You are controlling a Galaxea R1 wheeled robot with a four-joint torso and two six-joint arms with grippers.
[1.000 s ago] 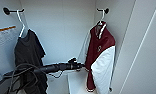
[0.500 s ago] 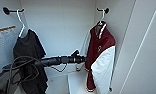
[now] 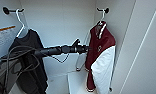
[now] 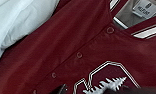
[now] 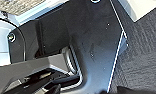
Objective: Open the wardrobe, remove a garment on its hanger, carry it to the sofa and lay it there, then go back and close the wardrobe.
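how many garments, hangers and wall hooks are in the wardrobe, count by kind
garments: 2, a maroon jacket and a dark shirt
hangers: 2, one white hanger in the jacket, another white hanger in the shirt
wall hooks: 2, a left hook and a right hook
total: 6

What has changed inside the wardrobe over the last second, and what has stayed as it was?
The left gripper has reached further right, from short of the maroon jacket up to its chest. No grasp can be seen. The jacket hangs as before on its white hanger, and the dark shirt has been pushed further left.
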